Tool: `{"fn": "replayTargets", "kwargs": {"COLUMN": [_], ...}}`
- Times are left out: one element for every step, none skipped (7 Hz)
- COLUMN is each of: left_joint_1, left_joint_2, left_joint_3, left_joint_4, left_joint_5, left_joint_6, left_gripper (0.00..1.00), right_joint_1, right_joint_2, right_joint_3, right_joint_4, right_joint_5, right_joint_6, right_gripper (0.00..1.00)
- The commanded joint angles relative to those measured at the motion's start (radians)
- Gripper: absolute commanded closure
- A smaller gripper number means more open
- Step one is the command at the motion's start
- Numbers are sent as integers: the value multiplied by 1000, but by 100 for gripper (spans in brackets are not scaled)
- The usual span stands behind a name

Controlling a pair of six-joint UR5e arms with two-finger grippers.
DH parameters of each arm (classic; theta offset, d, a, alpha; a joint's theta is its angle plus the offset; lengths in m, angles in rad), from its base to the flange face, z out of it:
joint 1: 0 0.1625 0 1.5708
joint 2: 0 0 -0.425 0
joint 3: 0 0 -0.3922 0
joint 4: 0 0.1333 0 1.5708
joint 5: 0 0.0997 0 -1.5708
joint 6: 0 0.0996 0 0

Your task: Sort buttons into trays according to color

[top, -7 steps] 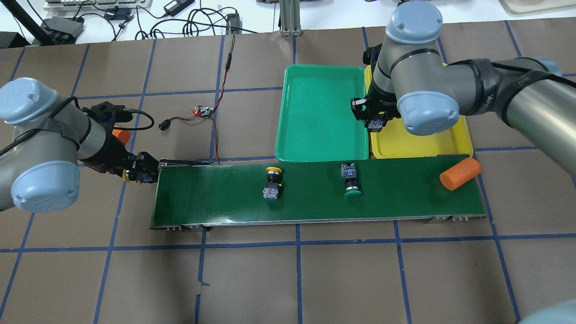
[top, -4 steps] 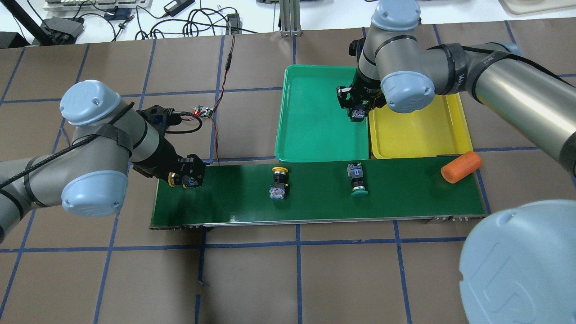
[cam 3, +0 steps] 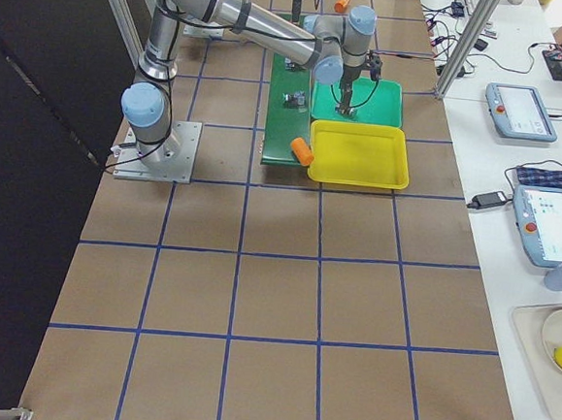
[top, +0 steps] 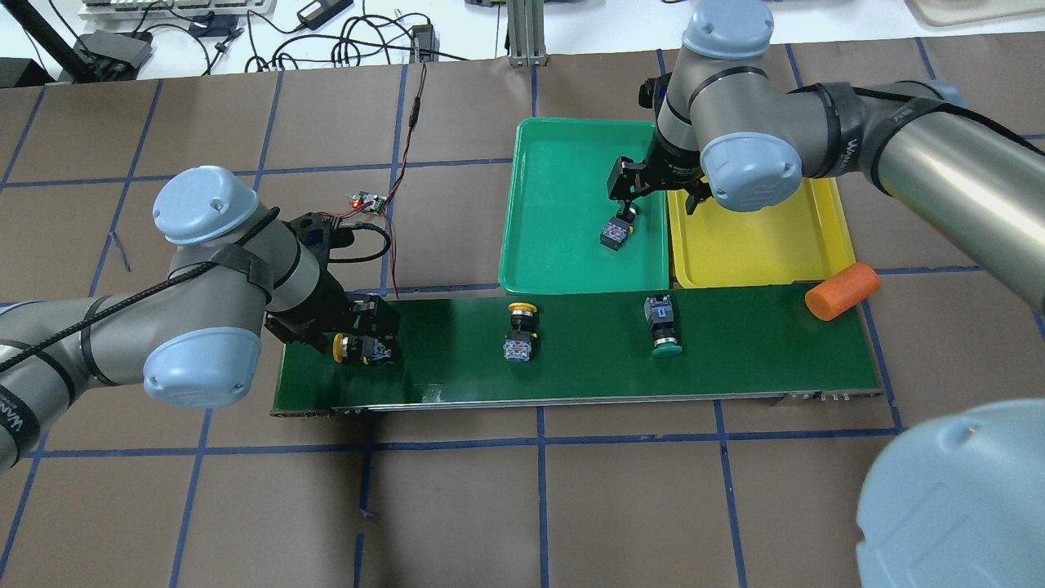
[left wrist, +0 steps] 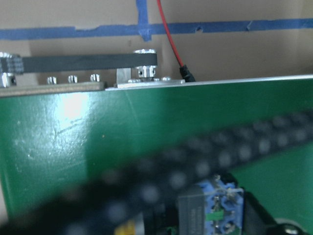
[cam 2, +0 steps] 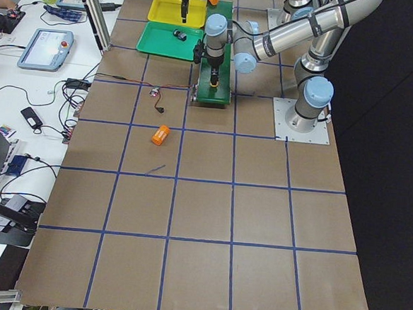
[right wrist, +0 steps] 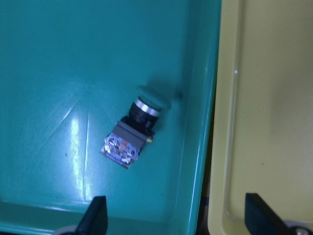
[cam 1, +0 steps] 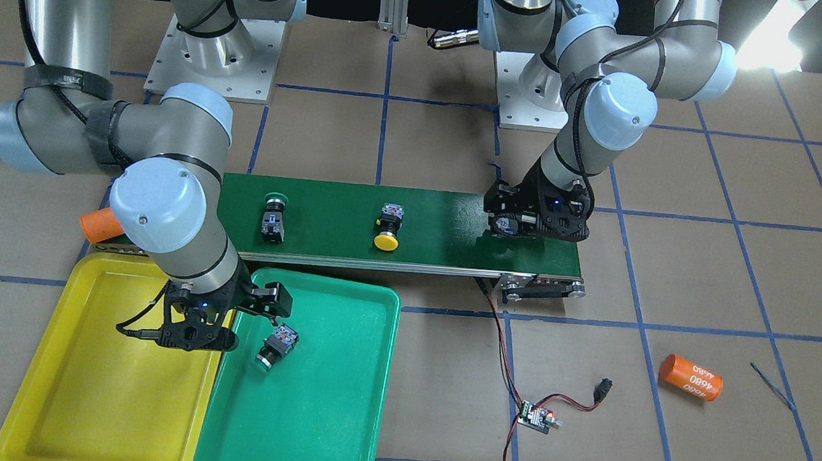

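My right gripper (top: 653, 192) is open above the teal green tray (top: 555, 163), close to its edge with the yellow tray (top: 767, 245). A green button (top: 616, 231) lies on its side in the green tray, below the open fingers (right wrist: 98, 215); it also shows in the right wrist view (right wrist: 134, 132). My left gripper (top: 363, 347) is open over a yellow button (top: 357, 349) on the belt's left end; its contact block (left wrist: 210, 213) shows in the left wrist view. A second yellow button (top: 519, 331) and a second green button (top: 661, 327) lie on the belt.
The dark-green conveyor belt (top: 441, 367) runs in front of both trays. An orange cylinder (top: 841, 291) lies at its right end. Another orange cylinder (cam 1: 690, 376) lies on the table beyond the belt's left end, near a small circuit board (cam 1: 534, 416) with red wires.
My right gripper opened and let the green button drop into the green tray. My left arm carried the yellow button right, over the belt's left end. The things on the belt drifted right.
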Motion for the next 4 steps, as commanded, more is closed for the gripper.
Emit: {"fn": "replayTargets", "kwargs": {"left_joint_1": [12, 57, 146, 197], "left_joint_2": [3, -9, -53, -110], "left_joint_3": [27, 112, 236, 368], "left_joint_4": [-2, -25, -142, -223], "left_joint_5": [7, 10, 54, 79], "left_joint_6": [-4, 26, 180, 324], "left_gripper": [0, 0, 0, 0], "right_joint_1": [-17, -22, -19, -19], "right_joint_2": [-193, -262, -280, -277], "right_joint_3": [210, 294, 333, 350], "right_joint_4": [1, -3, -5, -2], "right_joint_5": [-16, -22, -22, -19], "right_joint_6": [-87, -89, -80, -81], "right_gripper": [0, 0, 0, 1]}}
